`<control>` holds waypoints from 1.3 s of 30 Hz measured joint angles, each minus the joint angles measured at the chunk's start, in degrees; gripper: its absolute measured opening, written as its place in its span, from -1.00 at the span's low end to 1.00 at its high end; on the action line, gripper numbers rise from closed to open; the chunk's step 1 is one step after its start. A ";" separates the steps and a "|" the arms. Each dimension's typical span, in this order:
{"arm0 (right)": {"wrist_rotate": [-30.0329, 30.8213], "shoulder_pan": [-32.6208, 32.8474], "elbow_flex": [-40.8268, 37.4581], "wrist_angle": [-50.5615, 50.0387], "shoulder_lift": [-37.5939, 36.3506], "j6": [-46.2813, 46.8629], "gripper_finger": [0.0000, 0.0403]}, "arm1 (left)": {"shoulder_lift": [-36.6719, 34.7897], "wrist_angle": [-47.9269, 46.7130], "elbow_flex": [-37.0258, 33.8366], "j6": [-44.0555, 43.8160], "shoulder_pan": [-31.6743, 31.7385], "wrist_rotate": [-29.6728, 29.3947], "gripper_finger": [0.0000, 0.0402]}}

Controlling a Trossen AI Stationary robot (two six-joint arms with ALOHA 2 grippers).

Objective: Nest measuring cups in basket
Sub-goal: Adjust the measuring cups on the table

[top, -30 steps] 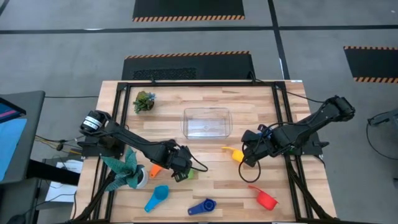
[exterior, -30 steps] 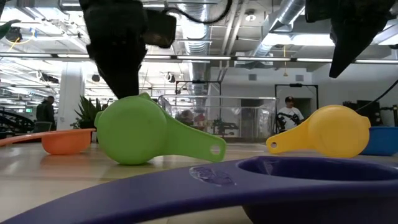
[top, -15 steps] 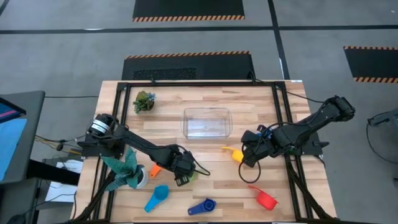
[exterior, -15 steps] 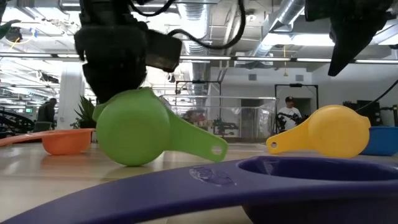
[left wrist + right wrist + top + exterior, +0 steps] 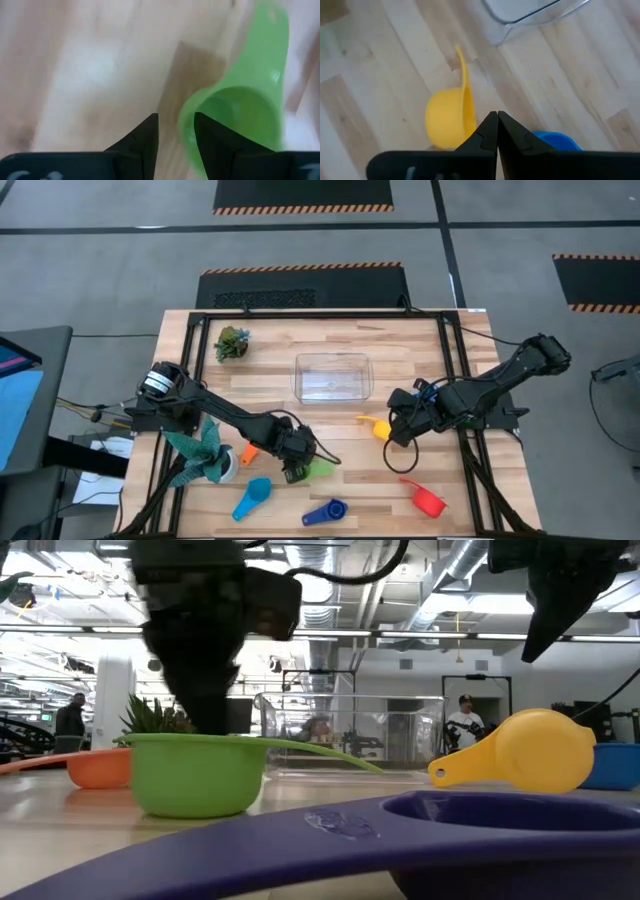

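Note:
The green measuring cup (image 5: 320, 469) (image 5: 195, 775) stands upright on its base near the table's near middle. My left gripper (image 5: 296, 465) (image 5: 176, 120) is open and comes down on the cup's rim. The yellow cup (image 5: 376, 426) (image 5: 447, 122) lies on its side on the wood, handle (image 5: 461, 65) pointing toward the clear basket (image 5: 333, 376) (image 5: 530, 12). My right gripper (image 5: 397, 438) (image 5: 495, 116) is shut and hovers just above the yellow cup, touching nothing. The orange cup (image 5: 248, 452), the light blue cup (image 5: 252, 498), the dark blue cup (image 5: 327, 512) and the red cup (image 5: 430, 500) lie on the table. My left gripper straddles the green cup's wall (image 5: 186, 131) on the side away from its handle (image 5: 270, 45): one finger (image 5: 212, 145) stands inside the bowl, the other (image 5: 145, 137) outside with a strip of wood showing between it and the rim. The fingers point down from above. The cup rests level on the table.
A teal leafy plant in a white pot (image 5: 205, 455) stands by my left arm, and a small green plant (image 5: 231, 343) sits at the far left. A blue thing (image 5: 555, 140) lies beside the yellow cup under my right gripper. A black frame borders the table.
My left gripper has moved down and slightly toward the table's right and near edge. The green cup has turned from lying on its side to standing upright on its base, its handle now level, and it has shifted a little to the right.

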 joint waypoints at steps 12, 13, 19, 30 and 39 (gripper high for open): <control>-0.75 -1.90 -3.14 -0.34 -0.02 5.92 -0.90 | -0.02 -4.15 9.21 6.47 1.34 -5.37 -0.44; -1.42 -2.25 -4.21 -0.33 -0.02 6.70 -0.89 | -0.02 -5.33 9.50 6.49 1.37 -6.43 -0.44; -3.89 -3.87 -11.24 3.79 -0.01 9.80 -0.90 | -0.01 -8.35 10.16 6.45 1.31 -7.99 -0.44; -4.86 -6.95 -17.44 18.55 0.02 0.37 -0.89 | 0.00 -8.45 10.16 6.15 1.31 -8.50 -0.44; -16.28 -8.68 -18.43 27.49 0.02 -8.12 -0.90 | 0.00 -8.43 10.16 6.06 1.31 -9.79 -0.44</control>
